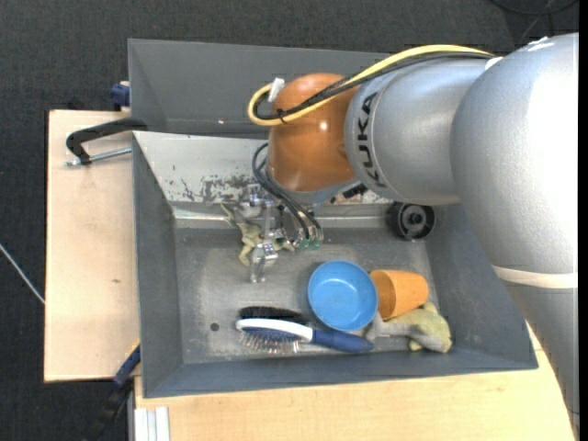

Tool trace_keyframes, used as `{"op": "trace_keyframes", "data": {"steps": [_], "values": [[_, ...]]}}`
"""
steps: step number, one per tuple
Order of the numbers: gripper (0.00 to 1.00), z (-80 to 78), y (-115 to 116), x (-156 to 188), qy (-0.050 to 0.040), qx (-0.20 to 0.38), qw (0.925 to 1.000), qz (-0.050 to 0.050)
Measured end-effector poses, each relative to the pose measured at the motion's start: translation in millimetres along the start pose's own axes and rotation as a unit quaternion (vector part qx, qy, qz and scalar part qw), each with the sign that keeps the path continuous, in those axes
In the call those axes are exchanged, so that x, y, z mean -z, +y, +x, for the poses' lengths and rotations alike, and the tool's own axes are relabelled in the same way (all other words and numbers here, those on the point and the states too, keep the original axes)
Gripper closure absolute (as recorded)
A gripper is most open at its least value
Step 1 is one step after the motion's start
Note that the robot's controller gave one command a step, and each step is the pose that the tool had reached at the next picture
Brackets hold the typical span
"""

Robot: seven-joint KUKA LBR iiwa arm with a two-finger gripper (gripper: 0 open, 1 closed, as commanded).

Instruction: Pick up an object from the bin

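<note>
My gripper (262, 246) hangs low over the back middle of the bin (156, 274), near the rear wall, with a small pale scrap (245, 240) right beside its tip. Whether my grip is wide or narrow I cannot tell, so I judge the pick not yet done. The other candidates lie toward the front: a blue bowl (342, 295), an orange cup (400, 292) on its side against it, a blue-handled hairbrush (285, 331) along the front wall, and a beige rag (427, 329) at the right. Bare floor to the left gives me room; the rear wall crowds me.
</note>
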State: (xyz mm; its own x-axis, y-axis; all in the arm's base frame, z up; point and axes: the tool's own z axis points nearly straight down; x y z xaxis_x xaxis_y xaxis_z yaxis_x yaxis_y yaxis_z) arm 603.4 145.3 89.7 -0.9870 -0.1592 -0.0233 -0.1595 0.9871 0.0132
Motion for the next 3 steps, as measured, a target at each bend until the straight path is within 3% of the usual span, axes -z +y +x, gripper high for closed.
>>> {"op": "trace_keyframes", "data": {"steps": [1,2,3], "values": [[0.00,3.2,-24.8,13.6,0.0067,0.018,0.9998,0.006],[0.00,1.8,-15.6,24.6,0.0076,-0.026,0.9996,0.006],[0.00,1.0,-14.8,-16.6,0.0068,-0.006,0.9999,0.006]]}}
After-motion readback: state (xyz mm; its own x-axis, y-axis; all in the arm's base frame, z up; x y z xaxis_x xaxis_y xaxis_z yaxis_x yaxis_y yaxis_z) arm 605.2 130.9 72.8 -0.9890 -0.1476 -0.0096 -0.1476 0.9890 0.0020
